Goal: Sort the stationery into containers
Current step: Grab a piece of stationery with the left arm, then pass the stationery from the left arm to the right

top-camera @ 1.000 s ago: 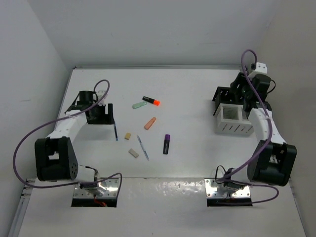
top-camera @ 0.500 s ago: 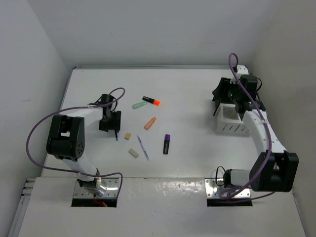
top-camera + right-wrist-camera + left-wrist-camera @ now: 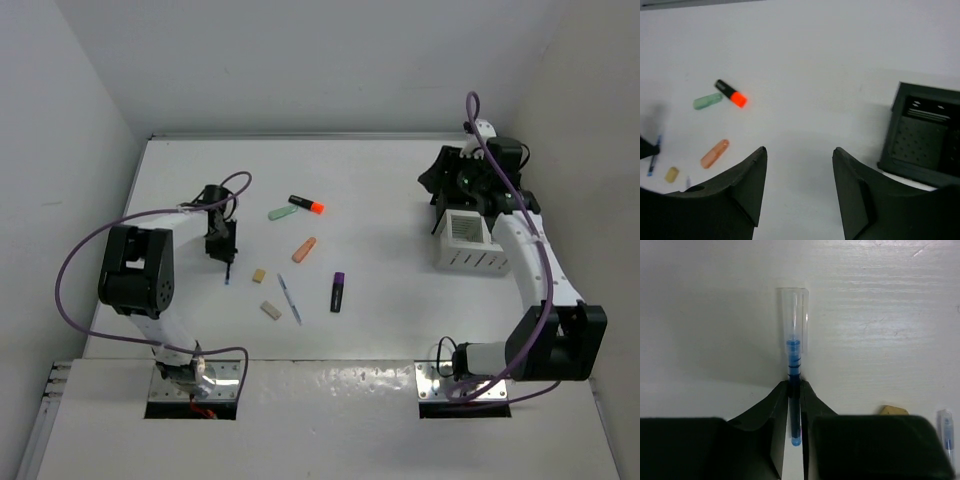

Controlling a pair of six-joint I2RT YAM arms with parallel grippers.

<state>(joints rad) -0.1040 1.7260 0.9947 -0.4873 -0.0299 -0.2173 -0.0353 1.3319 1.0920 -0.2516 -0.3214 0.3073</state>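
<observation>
Blue pen (image 3: 793,347) clamped in left pincer (image 3: 795,388), wrist pointing down at table (image 3: 400,300)

We note the left arm (image 3: 165,218) folded at the elbow, wrist tipped down near the table, and the left gripper (image 3: 795,390) pinched tight on a thin blue pen (image 3: 794,347). The right arm (image 3: 527,257) stretches far forward, its right gripper (image 3: 799,154) raised with jaws standing well apart.

- Left gripper (image 3: 222,250) sits well left of the orange highlighter (image 3: 304,249), a blue pen (image 3: 229,272) sticking out beneath it.
- Purple-black highlighter (image 3: 338,291) lies near its front-right.
- White slatted box (image 3: 470,243) stands far right.
</observation>
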